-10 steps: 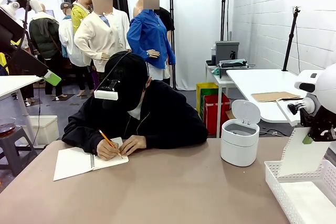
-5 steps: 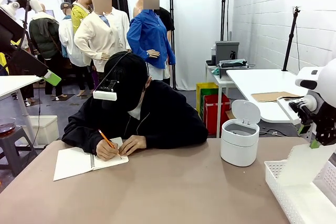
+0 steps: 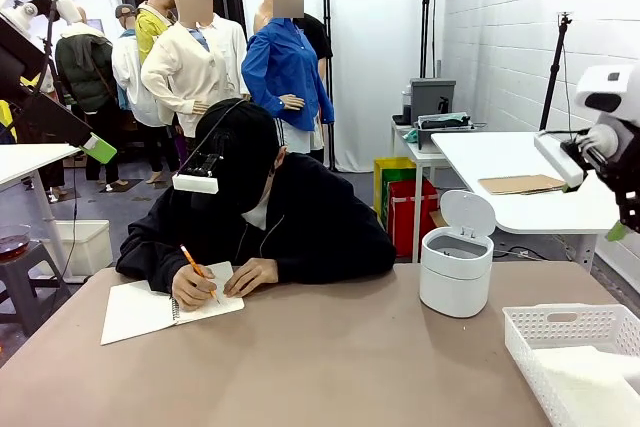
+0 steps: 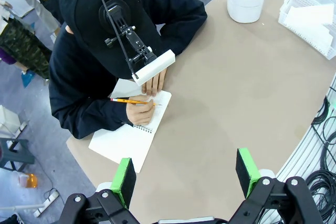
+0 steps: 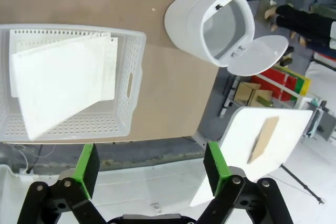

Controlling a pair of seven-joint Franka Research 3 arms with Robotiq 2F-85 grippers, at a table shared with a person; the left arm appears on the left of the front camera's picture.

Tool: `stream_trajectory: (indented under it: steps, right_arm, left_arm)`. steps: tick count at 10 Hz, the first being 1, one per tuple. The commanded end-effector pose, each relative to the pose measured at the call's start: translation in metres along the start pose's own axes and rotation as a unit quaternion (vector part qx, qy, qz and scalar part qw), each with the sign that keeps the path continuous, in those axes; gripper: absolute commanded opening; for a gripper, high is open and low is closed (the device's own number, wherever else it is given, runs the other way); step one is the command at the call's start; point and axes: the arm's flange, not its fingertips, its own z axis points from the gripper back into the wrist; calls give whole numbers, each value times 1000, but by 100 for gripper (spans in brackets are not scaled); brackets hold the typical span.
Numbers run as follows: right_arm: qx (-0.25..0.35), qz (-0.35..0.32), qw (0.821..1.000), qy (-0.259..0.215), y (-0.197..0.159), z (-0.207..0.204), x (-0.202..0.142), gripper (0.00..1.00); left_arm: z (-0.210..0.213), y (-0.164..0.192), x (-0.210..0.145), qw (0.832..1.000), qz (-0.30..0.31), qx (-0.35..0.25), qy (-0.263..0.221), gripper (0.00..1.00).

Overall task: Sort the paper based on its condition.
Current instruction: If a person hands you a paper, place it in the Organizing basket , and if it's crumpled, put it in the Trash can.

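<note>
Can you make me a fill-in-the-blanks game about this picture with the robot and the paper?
1. The paper lies inside the white ____.
2. The bin has its lid ____.
3. The person's hand holds a ____ over the notebook.
4. The right gripper has its jaws ____.

Missing words: basket; open; pencil; open

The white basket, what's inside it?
White paper sheets lie in the white basket, one slanted on top of another. Whatever is beneath them is covered.
</note>
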Motion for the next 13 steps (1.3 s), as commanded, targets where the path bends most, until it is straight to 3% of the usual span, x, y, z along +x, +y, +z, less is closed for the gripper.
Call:
stream_trajectory:
  steps: [1, 4, 6, 7, 13]
  right_arm:
    - [12, -11, 998, -53, -10, 3, -3, 100]
    - [39, -106, 983, -142, -27, -1, 0, 100]
    - [31, -150, 980, -124, -37, -11, 6, 100]
    - [28, -94, 987, -127, -21, -5, 1, 100]
    - [28, -94, 987, -127, -21, -5, 1, 100]
  left_arm:
    - [0, 0, 0, 1000, 0, 1, 0, 100]
    - [0, 0, 0, 1000, 0, 1, 0, 100]
    - [0, 0, 0, 1000, 0, 1, 0, 100]
    - [0, 0, 0, 1000, 0, 1, 0, 100]
    - [0, 0, 0, 1000, 0, 1, 0, 100]
